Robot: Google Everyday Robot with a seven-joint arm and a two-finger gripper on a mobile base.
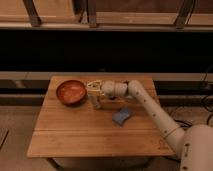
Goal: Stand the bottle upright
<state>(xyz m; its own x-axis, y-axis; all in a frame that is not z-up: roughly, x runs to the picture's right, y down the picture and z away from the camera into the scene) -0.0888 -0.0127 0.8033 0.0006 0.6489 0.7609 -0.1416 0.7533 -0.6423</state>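
The small cream-white bottle [95, 102] stands about upright on the wooden table [75, 135], just right of the orange bowl [70, 92]. My gripper [94, 93] reaches in from the right and is opening around the bottle's upper part. The arm stretches from the lower right across the table's back right area. The bottle's base appears to touch the table top.
A blue-grey pad [122, 116] lies on the table to the right of the bottle, under the arm. A dark shelf front and rails run behind the table. The table's front half is bare wood.
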